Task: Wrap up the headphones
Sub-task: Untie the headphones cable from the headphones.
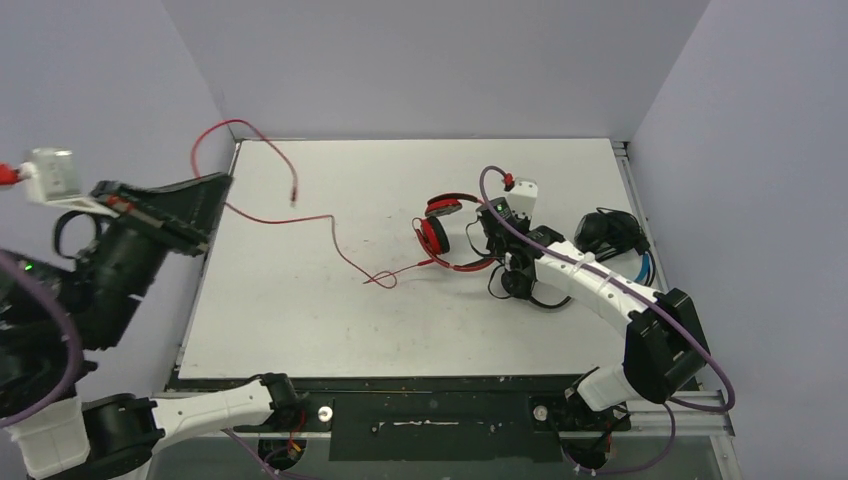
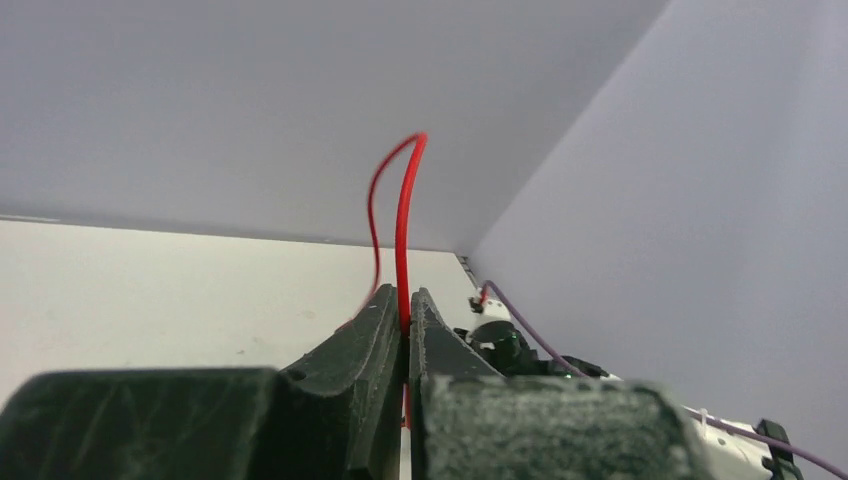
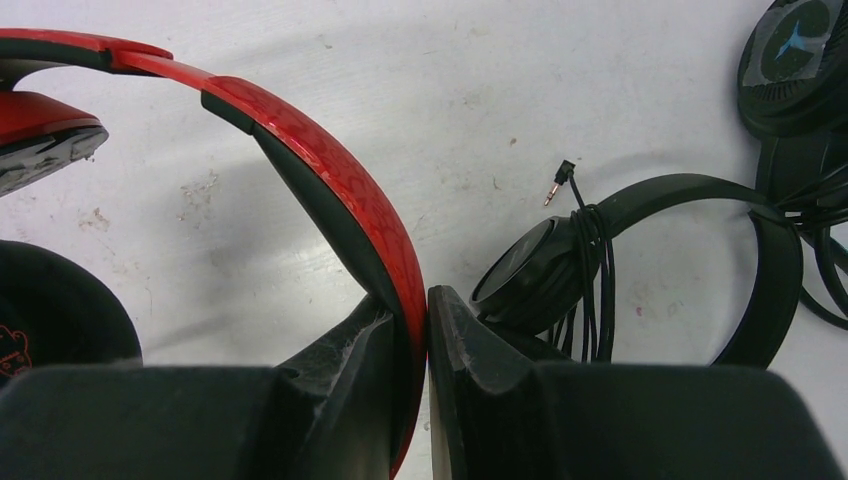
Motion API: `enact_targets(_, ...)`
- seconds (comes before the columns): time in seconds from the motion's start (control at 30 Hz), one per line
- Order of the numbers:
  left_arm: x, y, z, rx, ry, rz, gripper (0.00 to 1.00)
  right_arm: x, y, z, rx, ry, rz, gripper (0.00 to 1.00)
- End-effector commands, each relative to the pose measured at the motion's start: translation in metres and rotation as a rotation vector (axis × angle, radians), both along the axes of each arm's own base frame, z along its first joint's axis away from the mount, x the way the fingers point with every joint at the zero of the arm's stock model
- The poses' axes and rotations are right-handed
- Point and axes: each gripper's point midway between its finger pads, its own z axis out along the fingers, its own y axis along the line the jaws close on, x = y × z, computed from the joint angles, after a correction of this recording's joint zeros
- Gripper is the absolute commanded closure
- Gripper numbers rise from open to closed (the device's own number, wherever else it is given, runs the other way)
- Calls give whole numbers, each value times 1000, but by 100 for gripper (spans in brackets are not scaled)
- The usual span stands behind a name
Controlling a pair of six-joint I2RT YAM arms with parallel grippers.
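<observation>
Three headphones are seen on the white counter (image 1: 300, 320), all gathered in the right half of the top view. The red headphones (image 1: 447, 232) lie just right of centre, and their headband is clamped between the right fingers (image 3: 440, 312), which are closed tight on it with no gap left beside the band. Just right of that grip the all-black headphones (image 3: 535, 268) lie flat. Their thin cable is wound in several turns around the band next to one earcup, and the plug (image 3: 560, 182) sticks out free above the coil. The blue-banded headphones (image 1: 612, 232) are set near the counter's right edge, partly hidden behind the right arm. The red cord (image 1: 300, 218) is stretched leftward from the red headphones across the counter, with a small kink near the middle. It is pinched between the left fingers (image 2: 388, 322), which are shut on it at the counter's left edge. Above the fingertips the cord rises in a narrow arc against the wall and falls back toward the counter.
</observation>
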Motion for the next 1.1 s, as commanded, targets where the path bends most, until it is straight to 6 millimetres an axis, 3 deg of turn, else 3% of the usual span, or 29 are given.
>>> enact_targets(0.0, 6, 66, -30, 62, 73, 268, 100, 21, 6, 38, 109, -124, -29, 100)
enact_targets(0.1, 15, 59, -67, 133, 151, 316, 100, 25, 2, 54, 108, -149, -28, 100)
enact_targets(0.3, 25, 5, -158, 286, 285, 278, 94, 27, -7, 91, 96, -209, -10, 100)
enact_targets(0.47, 31, -18, -220, 399, 364, 309, 91, 23, -10, 110, 112, -242, 9, 100)
enact_targets(0.63, 39, -47, -257, 428, 404, 256, 92, 18, -8, 108, 128, -231, 21, 100)
enact_targets(0.8, 41, -122, -270, 422, 421, -132, 95, 18, -9, 102, 124, -210, 18, 100)
enact_targets(0.87, 40, -141, -275, 434, 428, -225, 95, 20, -7, 104, 140, -204, 21, 100)
enact_targets(0.97, 48, -143, -291, 473, 466, -188, 94, 25, -6, 110, 182, -193, 20, 100)
enact_targets(1.07, 59, -135, -308, 480, 497, -118, 84, 31, -5, 127, 219, -202, 26, 100)
